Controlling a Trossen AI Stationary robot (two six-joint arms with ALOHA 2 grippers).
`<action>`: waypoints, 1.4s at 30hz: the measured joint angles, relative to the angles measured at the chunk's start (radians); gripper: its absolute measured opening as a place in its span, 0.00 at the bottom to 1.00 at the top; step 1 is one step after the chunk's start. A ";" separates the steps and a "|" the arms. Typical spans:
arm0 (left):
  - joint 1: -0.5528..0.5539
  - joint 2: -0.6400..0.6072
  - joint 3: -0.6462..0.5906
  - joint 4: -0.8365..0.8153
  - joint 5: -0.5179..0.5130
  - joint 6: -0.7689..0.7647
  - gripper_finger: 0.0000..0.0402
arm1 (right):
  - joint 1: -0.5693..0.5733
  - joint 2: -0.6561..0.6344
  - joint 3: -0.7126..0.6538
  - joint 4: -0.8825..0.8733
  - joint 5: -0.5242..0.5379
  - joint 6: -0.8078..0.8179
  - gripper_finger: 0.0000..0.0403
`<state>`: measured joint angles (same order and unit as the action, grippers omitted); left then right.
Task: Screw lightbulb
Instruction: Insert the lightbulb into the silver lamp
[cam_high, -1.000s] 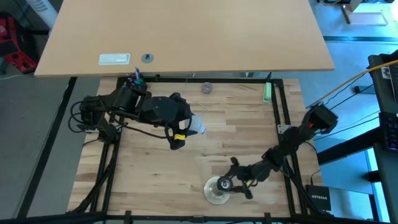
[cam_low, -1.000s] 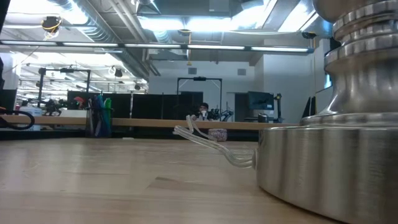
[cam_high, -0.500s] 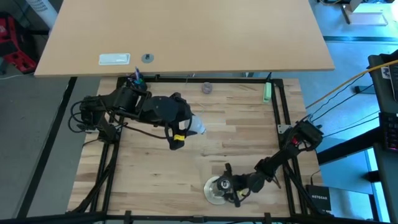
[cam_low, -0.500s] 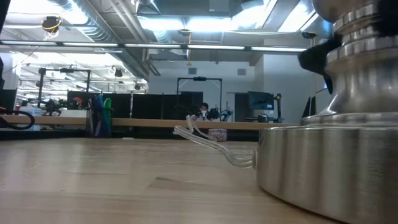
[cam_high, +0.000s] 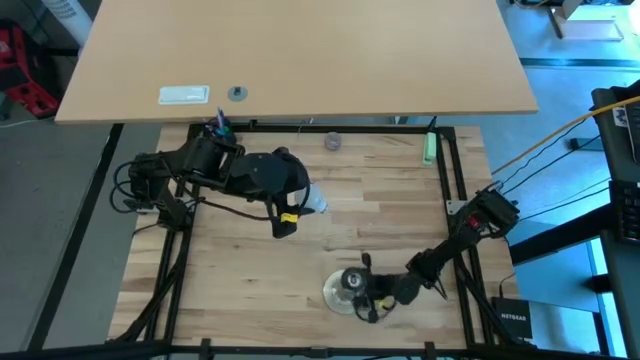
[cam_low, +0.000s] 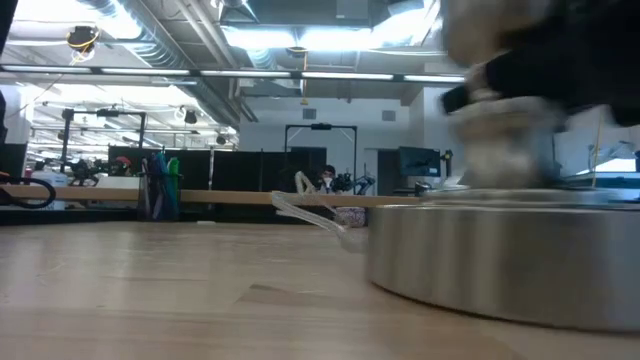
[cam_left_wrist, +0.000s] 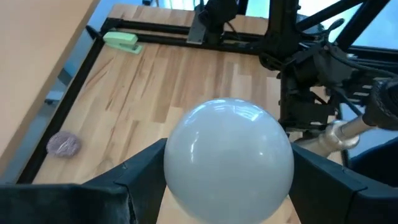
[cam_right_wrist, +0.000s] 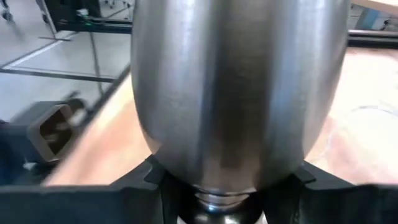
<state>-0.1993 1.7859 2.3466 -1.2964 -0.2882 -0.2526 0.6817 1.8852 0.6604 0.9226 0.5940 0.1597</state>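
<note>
Stand (cam_high: 344, 287) shifted since the earlier frame: it slid a bit left and away from the near edge, dragged by the right hand (cam_high: 358, 292), which had closed in on it. In the low view the silvery base (cam_low: 500, 255) had moved leftward too and its upper part was blurred.

Right hand sat at the stand near the tabletop's (cam_high: 380, 215) front edge, fingers on both sides of the stand's neck. Right wrist view showed the polished metal body (cam_right_wrist: 239, 87) filling the gap between the dark fingers (cam_right_wrist: 93, 199), so it was gripping the stand.

Left hand (cam_high: 298, 203) was left of centre, clear of the tabletop's surface as far as I could tell, holding the lightbulb (cam_high: 316, 203). Left wrist view: white globe (cam_left_wrist: 229, 162) seated between both fingers (cam_left_wrist: 140, 171), spread fairly wide around it, pointing toward the right arm and stand.

Room to move: open wood between bulb and stand, nothing in that lane. Small greyish knob (cam_high: 332, 141) lay near the far edge, green block (cam_high: 429, 149) by the far right corner post. Black frame rails (cam_high: 455, 170) ran along the far and side edges; the stand was close to the front rail. Right arm stretched in from the right rail.
</note>
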 joint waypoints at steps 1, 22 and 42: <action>0.006 0.000 0.000 -0.014 0.000 -0.002 0.66 | -0.023 -0.001 0.001 -0.003 -0.008 -0.012 0.39; 0.112 -0.042 0.009 -0.024 0.068 0.061 0.66 | -0.486 -0.003 0.002 -0.067 -0.429 -0.120 0.39; 0.027 -0.249 -0.001 -0.252 -0.131 -0.114 0.66 | -0.574 -0.001 0.000 -0.070 -0.460 -0.134 0.39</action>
<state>-0.1722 1.5370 2.3455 -1.5482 -0.4191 -0.3669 0.1081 1.8847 0.6605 0.8528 0.1344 0.0254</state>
